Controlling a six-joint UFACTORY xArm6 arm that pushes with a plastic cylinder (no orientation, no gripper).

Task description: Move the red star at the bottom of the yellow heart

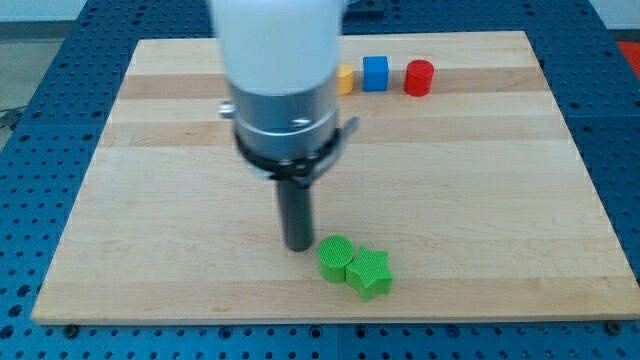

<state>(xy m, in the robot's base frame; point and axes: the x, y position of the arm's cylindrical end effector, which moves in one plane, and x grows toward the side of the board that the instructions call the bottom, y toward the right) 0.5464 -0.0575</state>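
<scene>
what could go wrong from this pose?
1. My tip sits just at the view's left of the green cylinder, which touches the green star; a move toward the view's right would likely shove both.
2. No red star or yellow heart is identifiable: only a red cylinder, a blue cube and a partly hidden yellow block show at the view's top. The arm may hide others.

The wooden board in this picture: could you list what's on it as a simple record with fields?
Board: wooden table top
Rod: my tip, just left of the green round block
Touching it on its right: green star
View's top row: yellow block, partly hidden, shape unclear; blue cube; red cylinder
Red star, yellow heart: not identifiable
</scene>
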